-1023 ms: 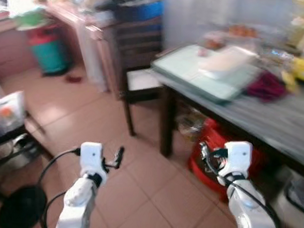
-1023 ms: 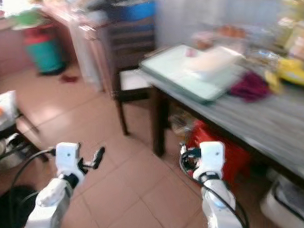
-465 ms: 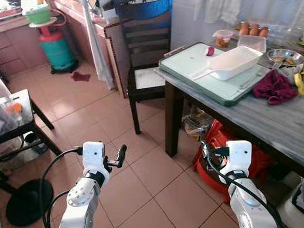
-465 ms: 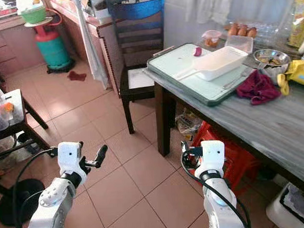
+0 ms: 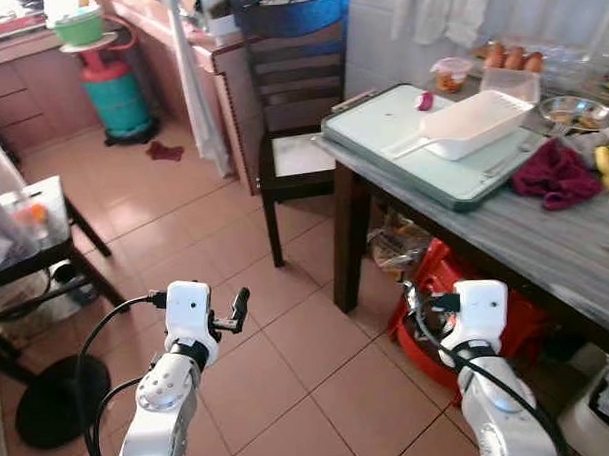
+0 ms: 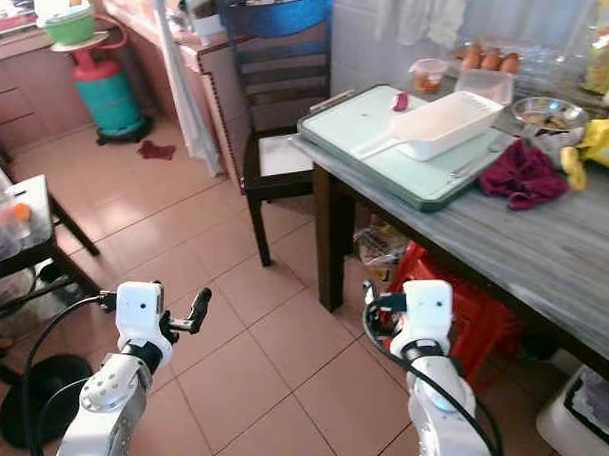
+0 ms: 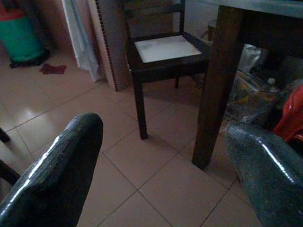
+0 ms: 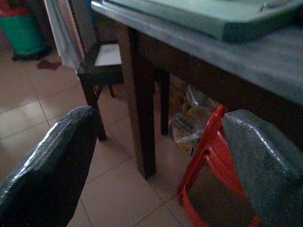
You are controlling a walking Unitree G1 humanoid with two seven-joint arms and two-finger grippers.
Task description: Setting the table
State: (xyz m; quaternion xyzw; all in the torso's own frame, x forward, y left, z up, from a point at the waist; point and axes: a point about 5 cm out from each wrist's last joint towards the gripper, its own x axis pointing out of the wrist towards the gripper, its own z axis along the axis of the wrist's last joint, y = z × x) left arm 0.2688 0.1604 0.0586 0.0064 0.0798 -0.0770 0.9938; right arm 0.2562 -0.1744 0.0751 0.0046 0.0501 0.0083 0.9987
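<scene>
We stood on a terracotta tiled floor (image 5: 184, 222) facing a grey wooden table (image 5: 565, 249) with a dark wooden chair (image 5: 297, 148) pulled up at its end. On the table lay a pale green tray (image 5: 422, 149) carrying a white scoop-shaped dish (image 5: 471, 122), with a maroon cloth (image 5: 555, 171) just beside the tray and a steel bowl (image 5: 573, 109) behind it. A red plastic stool (image 5: 437, 293) sat under the table, and a green gas cylinder (image 5: 115, 90) stood by the far wall. Our left gripper (image 5: 235, 312) and right gripper (image 5: 415, 306) hung at about table-top height, holding nothing.

From the left wrist, our fingers (image 7: 57, 175) were spread wide, the chair between them.

From the right wrist, our fingers (image 8: 52, 165) were also wide apart, framing the table leg (image 8: 139, 109) and the stool
</scene>
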